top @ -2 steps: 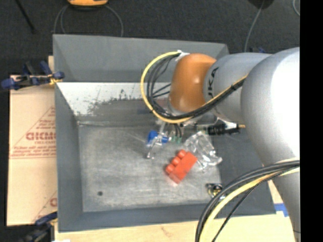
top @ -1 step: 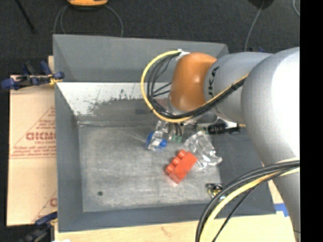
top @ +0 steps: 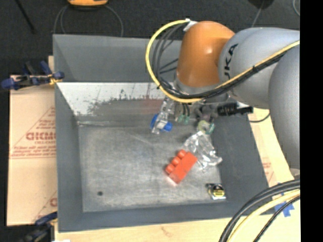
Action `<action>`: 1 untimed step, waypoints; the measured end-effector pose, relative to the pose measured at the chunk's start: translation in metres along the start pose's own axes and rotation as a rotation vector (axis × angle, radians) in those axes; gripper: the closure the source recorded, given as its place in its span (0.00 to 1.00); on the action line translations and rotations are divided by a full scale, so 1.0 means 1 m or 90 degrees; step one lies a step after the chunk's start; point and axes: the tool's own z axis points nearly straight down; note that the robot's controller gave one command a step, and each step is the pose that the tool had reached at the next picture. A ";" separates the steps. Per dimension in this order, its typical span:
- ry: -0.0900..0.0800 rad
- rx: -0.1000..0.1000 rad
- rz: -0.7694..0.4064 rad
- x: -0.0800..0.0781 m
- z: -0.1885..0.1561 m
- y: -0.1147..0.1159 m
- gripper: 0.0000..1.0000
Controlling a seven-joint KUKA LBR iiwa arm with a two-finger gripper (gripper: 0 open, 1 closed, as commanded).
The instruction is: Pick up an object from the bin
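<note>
My gripper (top: 172,111) hangs under the arm's wrist near the bin's back wall, right of the middle. Just below and left of it is a small blue and clear thing (top: 161,123), touching or nearly touching the gripper's lower end; whether it is gripped I cannot tell. A small piece with a green cap (top: 205,127) lies just to the right of the gripper. In front of that lies a crumpled clear plastic wrapper (top: 203,148). A red studded block (top: 180,167) rests against the wrapper's left side.
A small black and yellow thing (top: 217,191) lies in the bin's front right corner. The arm and its orange cover overhang the bin's back right part. The bin's left half has bare grey floor.
</note>
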 end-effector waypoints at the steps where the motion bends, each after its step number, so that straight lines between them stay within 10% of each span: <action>1: 0.000 0.001 -0.220 -0.002 -0.062 0.041 1.00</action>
